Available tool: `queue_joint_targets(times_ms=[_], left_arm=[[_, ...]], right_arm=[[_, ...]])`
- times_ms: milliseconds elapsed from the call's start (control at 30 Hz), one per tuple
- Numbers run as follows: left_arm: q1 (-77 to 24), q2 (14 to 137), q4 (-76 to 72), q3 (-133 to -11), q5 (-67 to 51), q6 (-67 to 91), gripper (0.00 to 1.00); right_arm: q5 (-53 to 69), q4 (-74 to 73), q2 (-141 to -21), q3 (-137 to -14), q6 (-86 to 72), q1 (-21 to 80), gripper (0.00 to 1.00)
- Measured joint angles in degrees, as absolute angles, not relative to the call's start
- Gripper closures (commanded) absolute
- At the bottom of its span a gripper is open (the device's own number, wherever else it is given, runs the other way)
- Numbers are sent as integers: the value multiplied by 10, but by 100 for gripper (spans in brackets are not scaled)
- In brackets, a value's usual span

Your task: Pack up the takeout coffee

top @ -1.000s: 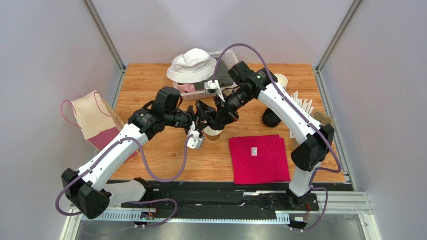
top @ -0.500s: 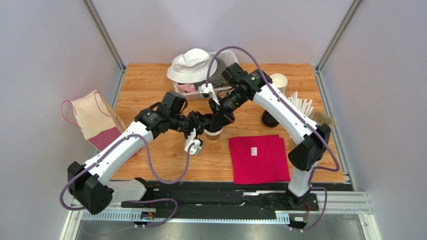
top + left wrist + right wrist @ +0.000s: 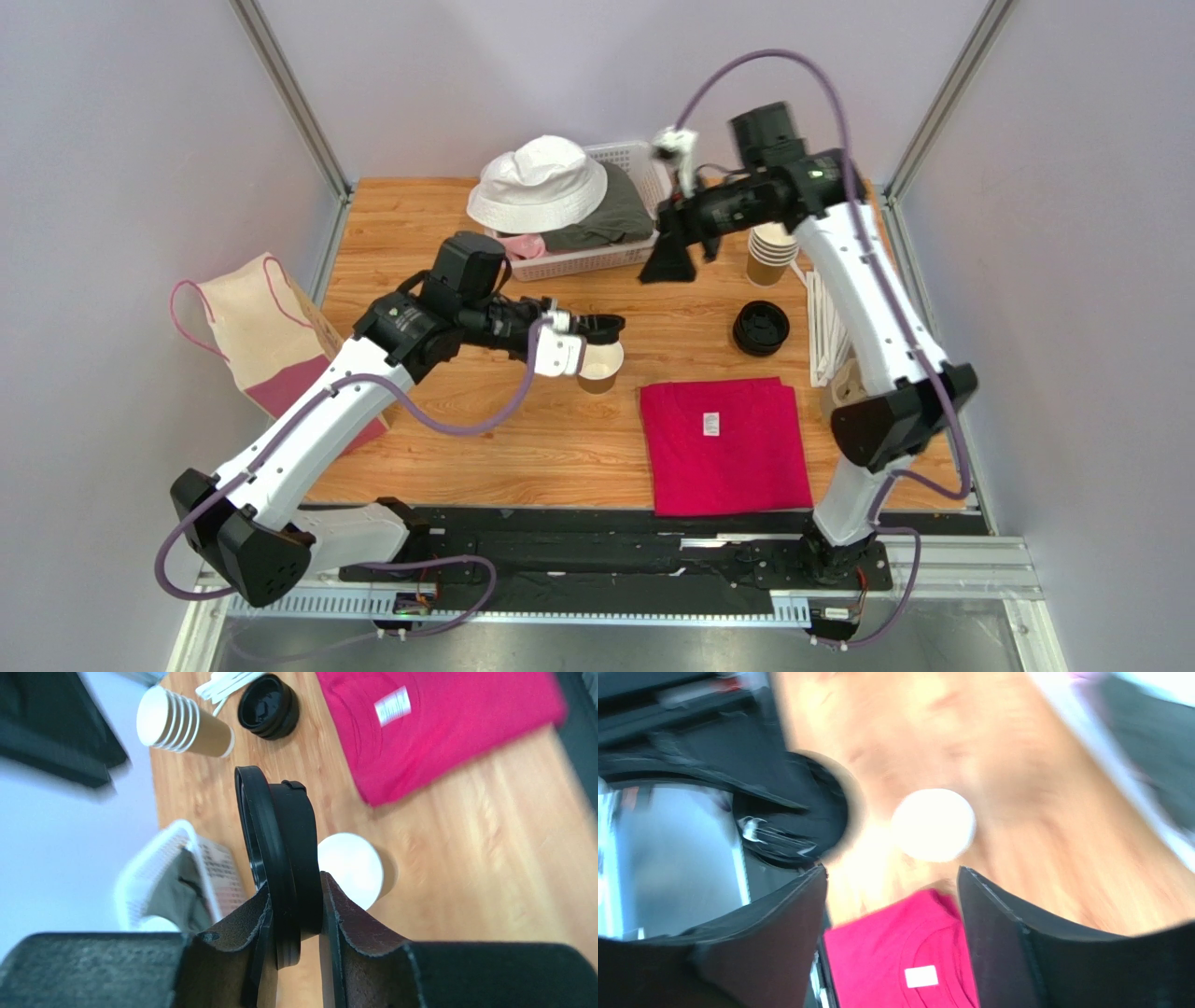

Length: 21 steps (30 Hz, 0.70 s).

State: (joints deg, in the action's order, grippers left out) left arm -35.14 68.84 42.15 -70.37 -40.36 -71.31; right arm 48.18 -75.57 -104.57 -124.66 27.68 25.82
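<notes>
At mid-table, just beside the folded red shirt [image 3: 725, 445]: lid above open cup, not yet seated.
I have the left gripper [image 3: 582, 340] clamped on the rim of a round black plastic lid [image 3: 277, 847]. The lid is somewhat tilted, its flat faces turned mostly up and down. The small tan paper cup [image 3: 601, 367], white inside and uncapped, stands upright on the wooden table [image 3: 421, 238], just below and beyond the lid. I judge the lid must tilt flat before it can press onto the mouth. My left arm reaches in low from the left. The right gripper [image 3: 671, 261] hangs high toward the far side, jaws wide and empty, well apart from the cup.
</notes>
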Motion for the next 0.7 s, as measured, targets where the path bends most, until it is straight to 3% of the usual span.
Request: queue_joint_targets(times_ms=[167, 433, 600, 700], left_arm=[[-328, 715, 368, -784, -443, -417, 100], [-220, 813, 120, -792, -550, 137, 100], [-218, 823, 54, -762, -569, 291, 100], [-219, 823, 22, -762, -582, 332, 100]], right_arm=[[457, -600, -920, -1114, 175, 137, 22], [450, -370, -769, -969, 107, 164, 30], [431, -295, -753, -941, 106, 199, 41], [419, -284, -753, -924, 121, 232, 43]])
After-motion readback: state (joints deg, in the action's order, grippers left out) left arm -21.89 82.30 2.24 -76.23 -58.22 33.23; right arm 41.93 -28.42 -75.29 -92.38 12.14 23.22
